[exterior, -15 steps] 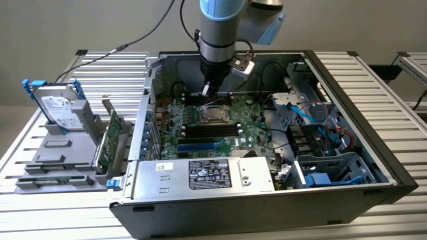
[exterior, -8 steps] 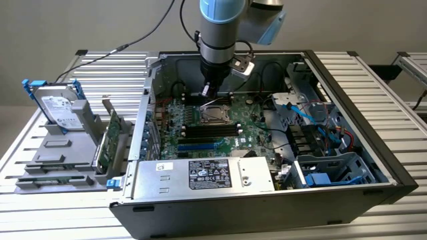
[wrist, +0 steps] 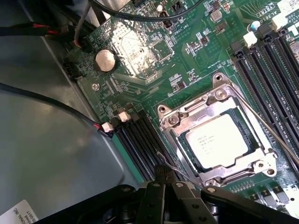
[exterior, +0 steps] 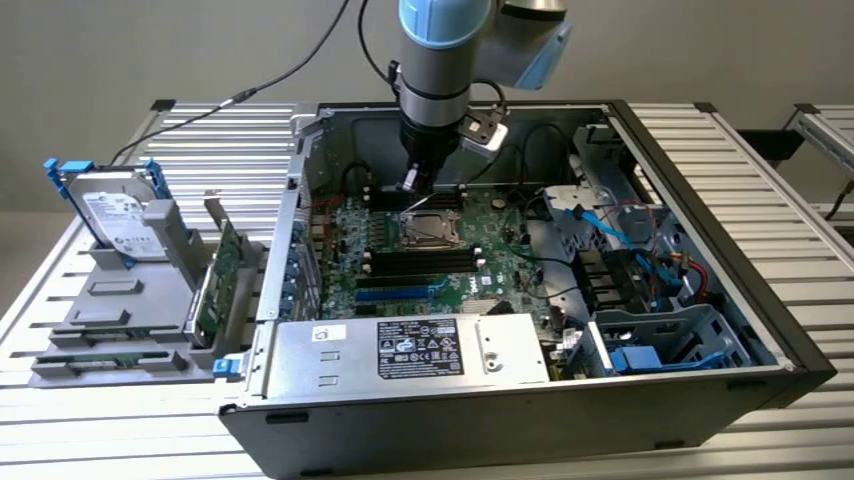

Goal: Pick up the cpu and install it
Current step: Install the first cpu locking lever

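An open computer case (exterior: 727, 190) is seen lying on its side on a slatted metal table (exterior: 120, 450), with one robot arm reaching down into it.

The gripper (exterior: 411, 186) is held low over the motherboard (exterior: 461, 275), just beyond the far edge of the processor socket (wrist: 180, 122). Its fingers are pressed together and nothing is pinched between them. In the wrist view the gripper (wrist: 161, 174) is seen with a thin wire lever (wrist: 174, 164) lying right at its tips; whether the two touch cannot be told.

The cpu (wrist: 217, 142) is seated flat in the socket, its dull silver top framed by the metal plate. It is also seen in the exterior view, the cpu (exterior: 424, 229) lying near the middle of the board. The picking and placing are judged done, and the securing of the socket is judged to be the step in hand. Any further move here would call for small, careful motion, since the lever is thin and the board is crowded.

Inside the case, a silver power supply (exterior: 414, 350) is fitted along the near side, and a drive cage (exterior: 667, 335) with blue cables on the exterior view's right. Outside, on the exterior view's left, a grey rack (exterior: 107, 300) holds a hard drive (exterior: 114, 212) and a green card (exterior: 214, 285).
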`<action>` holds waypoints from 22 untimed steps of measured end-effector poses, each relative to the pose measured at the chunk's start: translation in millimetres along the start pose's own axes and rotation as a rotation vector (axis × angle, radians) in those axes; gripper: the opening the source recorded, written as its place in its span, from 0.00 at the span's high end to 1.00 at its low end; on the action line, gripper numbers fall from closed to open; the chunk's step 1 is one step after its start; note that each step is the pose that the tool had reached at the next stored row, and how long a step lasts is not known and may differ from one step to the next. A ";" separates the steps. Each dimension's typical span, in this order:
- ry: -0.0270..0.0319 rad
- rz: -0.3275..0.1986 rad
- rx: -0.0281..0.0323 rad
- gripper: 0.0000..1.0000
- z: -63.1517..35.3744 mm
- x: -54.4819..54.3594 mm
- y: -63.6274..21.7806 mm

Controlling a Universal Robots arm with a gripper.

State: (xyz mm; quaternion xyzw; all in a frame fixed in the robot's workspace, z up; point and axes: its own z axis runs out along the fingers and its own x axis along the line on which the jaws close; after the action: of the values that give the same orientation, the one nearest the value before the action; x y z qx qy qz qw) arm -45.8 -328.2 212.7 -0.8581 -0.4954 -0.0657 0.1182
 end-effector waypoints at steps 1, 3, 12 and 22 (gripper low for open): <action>0.0022 0.000 0.0028 0.89 -1.1 0.0 -0.6; 0.0066 0.001 0.0077 0.89 -3.9 0.1 -1.9; 0.0105 0.006 0.0312 0.89 -15.0 -0.1 -8.6; 0.0116 0.009 0.0407 0.89 -17.3 -11.0 -15.0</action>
State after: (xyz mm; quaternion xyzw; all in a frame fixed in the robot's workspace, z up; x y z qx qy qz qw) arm -64.2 -334.7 228.9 -0.8574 -0.4919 -0.0601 0.1388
